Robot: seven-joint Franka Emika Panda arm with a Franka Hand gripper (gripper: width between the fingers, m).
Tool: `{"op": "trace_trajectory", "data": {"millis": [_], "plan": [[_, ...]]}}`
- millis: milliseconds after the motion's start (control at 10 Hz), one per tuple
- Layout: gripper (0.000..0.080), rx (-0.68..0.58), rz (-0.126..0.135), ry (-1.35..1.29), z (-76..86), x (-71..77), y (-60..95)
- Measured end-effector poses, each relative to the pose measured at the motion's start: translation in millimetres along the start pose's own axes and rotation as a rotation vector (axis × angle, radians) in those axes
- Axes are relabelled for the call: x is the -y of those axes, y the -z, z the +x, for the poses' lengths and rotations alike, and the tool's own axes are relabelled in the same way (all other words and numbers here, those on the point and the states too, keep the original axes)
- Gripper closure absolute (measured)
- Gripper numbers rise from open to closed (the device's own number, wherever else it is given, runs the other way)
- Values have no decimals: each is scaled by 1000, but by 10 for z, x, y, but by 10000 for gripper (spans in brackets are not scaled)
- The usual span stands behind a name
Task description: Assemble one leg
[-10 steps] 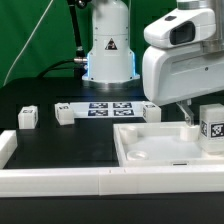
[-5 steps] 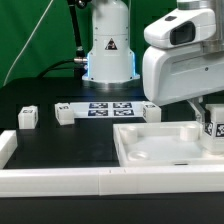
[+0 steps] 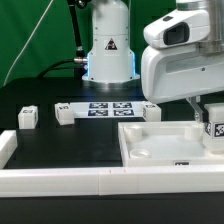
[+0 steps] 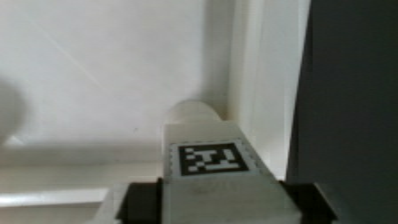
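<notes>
My gripper (image 3: pixel 213 122) is at the exterior view's right, above the right side of the large white tray piece (image 3: pixel 150 150). It is shut on a leg (image 3: pixel 215 128), a small white block with a black-and-white marker. In the wrist view the leg (image 4: pixel 214 150) stands between the two dark fingers (image 4: pixel 148 203), its far end close to the tray piece's inner corner (image 4: pixel 222 90). Two more legs (image 3: pixel 27 117) (image 3: pixel 65 113) stand on the black table at the exterior view's left.
The marker board (image 3: pixel 112 109) lies at the back centre in front of the robot base (image 3: pixel 108 50). A white rail (image 3: pixel 55 180) runs along the table's front edge, with a raised end at the exterior view's left.
The gripper with the leg has turned slightly. The tray piece has shifted slightly toward the exterior view's right, and the other legs have not moved.
</notes>
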State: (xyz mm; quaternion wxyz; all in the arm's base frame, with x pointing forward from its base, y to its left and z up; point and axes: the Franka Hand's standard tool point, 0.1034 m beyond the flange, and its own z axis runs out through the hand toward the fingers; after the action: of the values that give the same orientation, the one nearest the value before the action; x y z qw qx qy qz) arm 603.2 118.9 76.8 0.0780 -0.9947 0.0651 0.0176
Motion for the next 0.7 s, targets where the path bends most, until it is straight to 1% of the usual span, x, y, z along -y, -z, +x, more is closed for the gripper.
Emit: {"op": "trace_trajectory", "data": {"millis": [300, 500, 600, 700], "plan": [[496, -32, 18, -396, 8, 26, -19], [496, -46, 27, -684, -18, 123, -46], [496, -47, 21, -870, -32, 168, -52], [497, -47, 24, -920, -20, 132, -55]]}}
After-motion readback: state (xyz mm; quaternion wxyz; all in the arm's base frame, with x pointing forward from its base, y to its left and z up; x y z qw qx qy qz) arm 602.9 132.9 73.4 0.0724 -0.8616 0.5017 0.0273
